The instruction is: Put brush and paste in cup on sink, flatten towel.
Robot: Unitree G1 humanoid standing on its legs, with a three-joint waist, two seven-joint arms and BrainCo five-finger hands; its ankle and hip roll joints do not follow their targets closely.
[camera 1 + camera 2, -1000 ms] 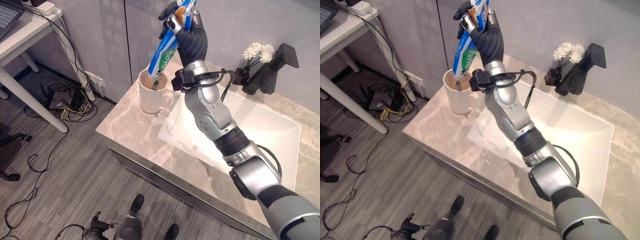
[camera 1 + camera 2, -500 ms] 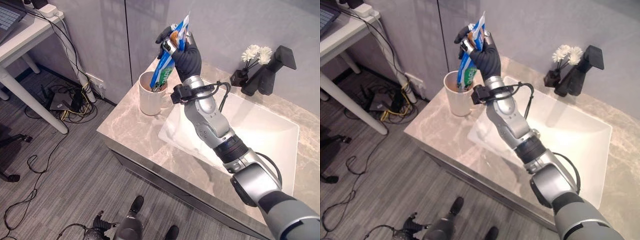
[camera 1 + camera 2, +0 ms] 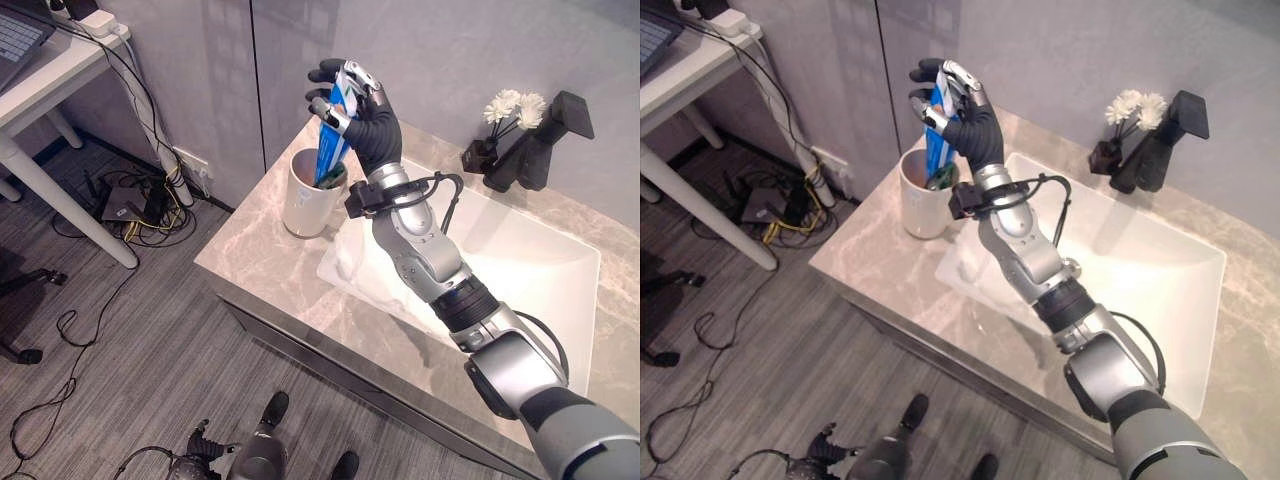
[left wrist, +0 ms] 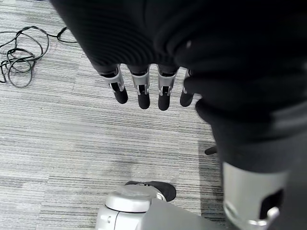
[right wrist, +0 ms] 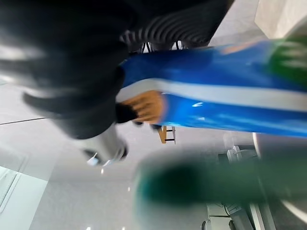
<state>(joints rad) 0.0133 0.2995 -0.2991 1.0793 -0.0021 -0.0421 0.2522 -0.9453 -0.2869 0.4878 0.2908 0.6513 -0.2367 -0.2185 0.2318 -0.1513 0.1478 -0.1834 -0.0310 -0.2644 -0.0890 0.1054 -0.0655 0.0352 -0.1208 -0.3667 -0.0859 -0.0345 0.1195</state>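
Right hand (image 3: 365, 110) above white cup (image 3: 308, 196) on marble surface (image 3: 262, 245), fingers loosely round blue toothpaste tube (image 3: 331, 150), tube's lower end inside cup. Tube seemed light, soft, slick; best pinched at crimped end. Left hand (image 4: 144, 86) hung relaxed over floor.

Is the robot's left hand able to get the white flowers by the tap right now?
Probably not. The left hand hangs with straight fingers over the floor, while the white flowers stand at the back of the counter beyond the sink, and the right hand works above the cup.
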